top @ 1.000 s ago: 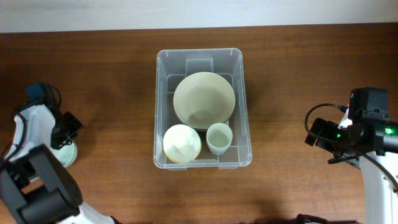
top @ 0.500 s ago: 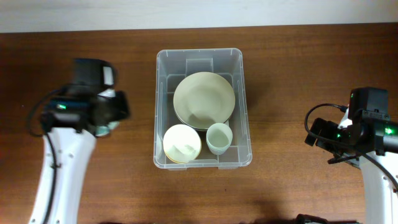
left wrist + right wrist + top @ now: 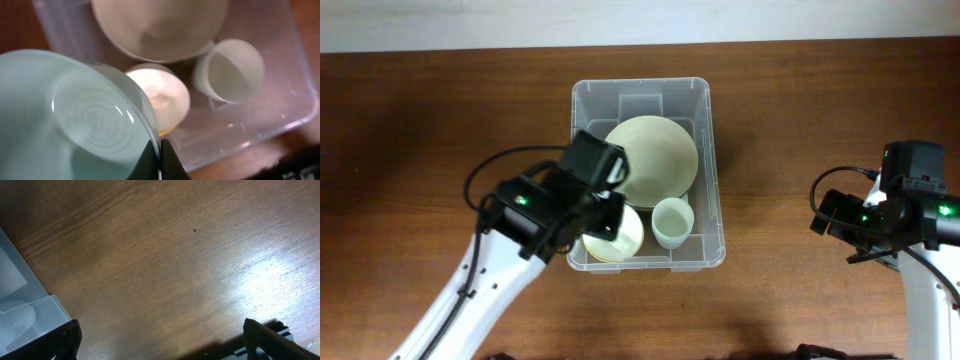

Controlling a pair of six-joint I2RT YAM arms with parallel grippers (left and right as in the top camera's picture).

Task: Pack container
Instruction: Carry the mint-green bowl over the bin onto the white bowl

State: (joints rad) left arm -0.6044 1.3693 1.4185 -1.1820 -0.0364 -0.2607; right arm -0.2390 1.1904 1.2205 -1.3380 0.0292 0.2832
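Observation:
The container (image 3: 712,170), a clear plastic bin, stands mid-table and holds a large cream bowl (image 3: 660,155), a small cream bowl (image 3: 628,238) and a pale cup (image 3: 672,222). My left gripper (image 3: 603,215) hangs over the bin's front-left part. In the left wrist view it (image 3: 161,161) is shut on the rim of a pale blue-green bowl (image 3: 75,115), held above the small cream bowl (image 3: 165,97), beside the cup (image 3: 232,70) and the large bowl (image 3: 160,25). My right gripper (image 3: 832,222) is open and empty over bare wood at the right (image 3: 162,347).
The bin's near wall (image 3: 250,135) lies just under the held bowl. One corner of the bin (image 3: 25,305) shows at the left edge of the right wrist view. The wooden table (image 3: 820,110) surrounds the bin.
My left arm has swung from the table's far left to over the bin's front-left, carrying the blue-green bowl. The right arm has not moved.

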